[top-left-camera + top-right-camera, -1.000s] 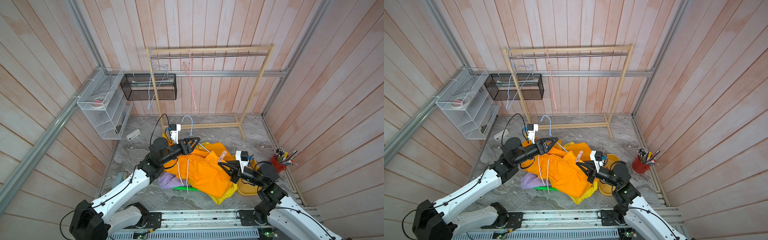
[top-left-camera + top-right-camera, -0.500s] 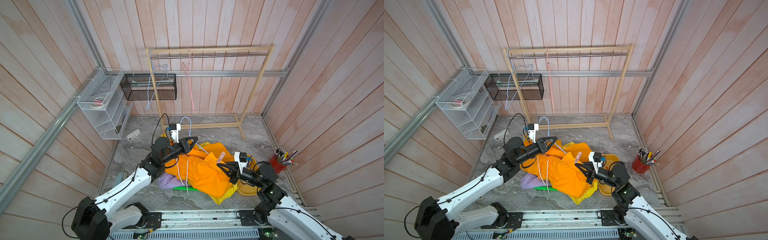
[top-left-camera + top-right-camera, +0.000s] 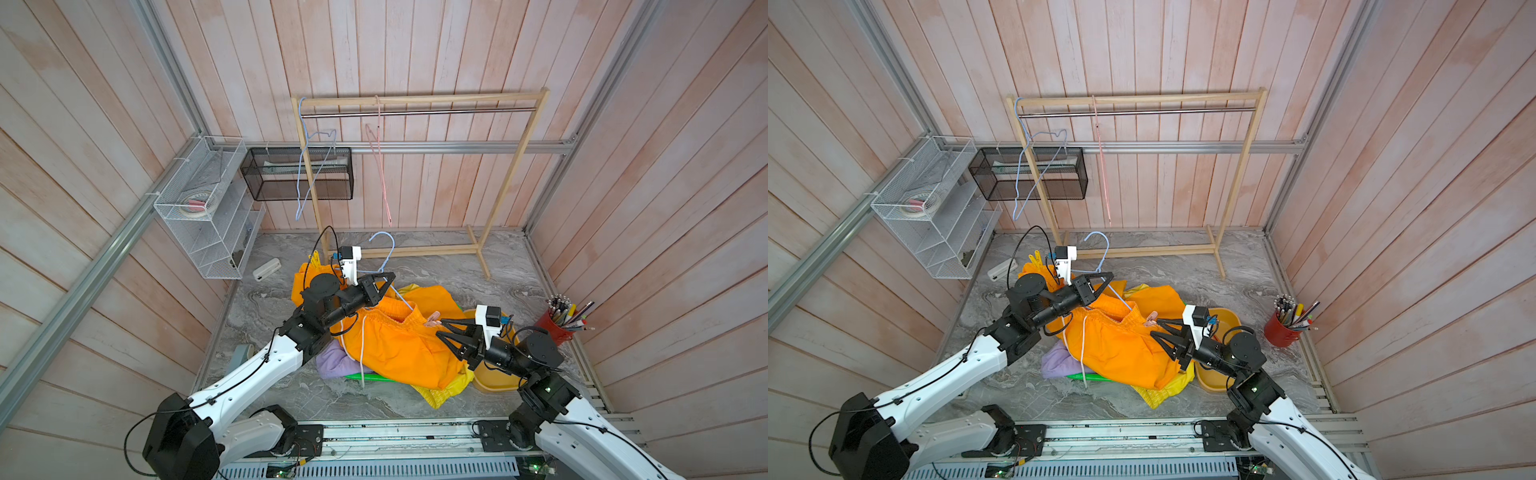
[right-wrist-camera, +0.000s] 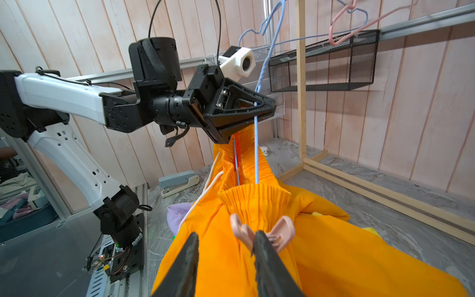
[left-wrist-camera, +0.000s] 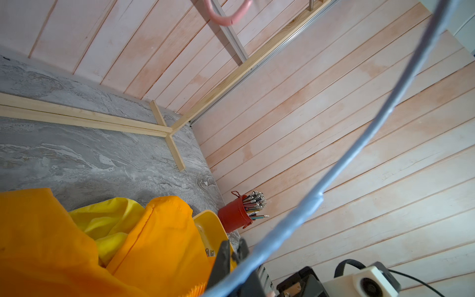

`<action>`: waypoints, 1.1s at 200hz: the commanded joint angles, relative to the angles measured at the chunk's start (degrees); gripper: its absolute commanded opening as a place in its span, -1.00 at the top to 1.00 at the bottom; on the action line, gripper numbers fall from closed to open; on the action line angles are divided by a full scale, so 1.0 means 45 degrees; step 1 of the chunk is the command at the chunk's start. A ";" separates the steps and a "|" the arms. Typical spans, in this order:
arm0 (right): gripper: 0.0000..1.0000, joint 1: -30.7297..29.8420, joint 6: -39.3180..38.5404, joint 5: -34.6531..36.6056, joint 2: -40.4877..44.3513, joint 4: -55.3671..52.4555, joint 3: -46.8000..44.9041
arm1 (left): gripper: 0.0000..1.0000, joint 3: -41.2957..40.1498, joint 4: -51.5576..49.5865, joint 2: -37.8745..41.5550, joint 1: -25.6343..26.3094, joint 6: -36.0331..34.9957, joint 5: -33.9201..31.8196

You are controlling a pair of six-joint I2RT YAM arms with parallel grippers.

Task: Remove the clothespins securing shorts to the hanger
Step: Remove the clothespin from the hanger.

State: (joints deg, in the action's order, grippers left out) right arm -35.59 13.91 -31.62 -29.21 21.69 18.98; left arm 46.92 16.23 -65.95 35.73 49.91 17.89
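Shorts come first: the orange pair [image 3: 399, 349] hangs by its gathered waistband above the heap on the marble floor [image 3: 436, 266], with the yellow pair [image 3: 440, 395] and the lilac pair [image 3: 332, 359] beneath. The blue wire hanger [image 4: 256, 144] runs through that waistband. Your left gripper [image 3: 390, 277] is clenched on its wire below the hook, so hold that arm steady to give the waistband tension.

Your right gripper [image 3: 439, 327] is released, jaws apart, right at the pale pink clothespin [image 4: 282, 227] biting the waistband's near end. In the right wrist view one finger [image 4: 267, 257] crosses the pin rather than bracketing it. Shift sideways until both tails sit between the pads, squeeze them squarely, then draw the pin off along its own length. An off-centre pinch will likely twist it, and pulling early drags the fabric.
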 commanded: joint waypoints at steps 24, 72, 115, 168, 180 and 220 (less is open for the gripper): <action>0.14 -0.0077 0.0112 0.0106 0.0378 0.0119 -0.0228 | 0.97 -0.0059 0.0333 -0.0034 -0.0048 -0.0491 -0.0059; -0.05 -0.0075 0.0117 0.0556 -0.0016 0.0003 -0.0118 | 1.00 -0.0286 0.0529 0.0134 -0.0170 -0.0525 0.0279; -0.12 -0.0069 -0.0005 0.0872 -0.0612 0.0272 -0.0232 | 1.00 -0.0449 0.0704 0.0247 -0.0188 -0.0525 0.0639; -0.15 -0.0078 0.0105 0.0444 -0.1676 0.1297 -0.0234 | 1.00 -0.0602 0.0907 0.0284 -0.0205 -0.0495 0.0909; -0.15 -0.0074 0.0187 0.0335 -0.1842 0.1526 -0.0253 | 1.00 -0.0636 0.0905 0.0312 -0.0205 -0.0490 0.0960; -0.14 -0.0061 0.0282 0.0152 -0.2249 0.1822 -0.0120 | 1.00 -0.0680 0.0943 0.0346 -0.0220 -0.0544 0.1041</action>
State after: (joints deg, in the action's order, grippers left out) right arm -35.59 14.55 -29.67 -38.85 26.87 18.50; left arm 44.84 18.04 -65.87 35.14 49.10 21.15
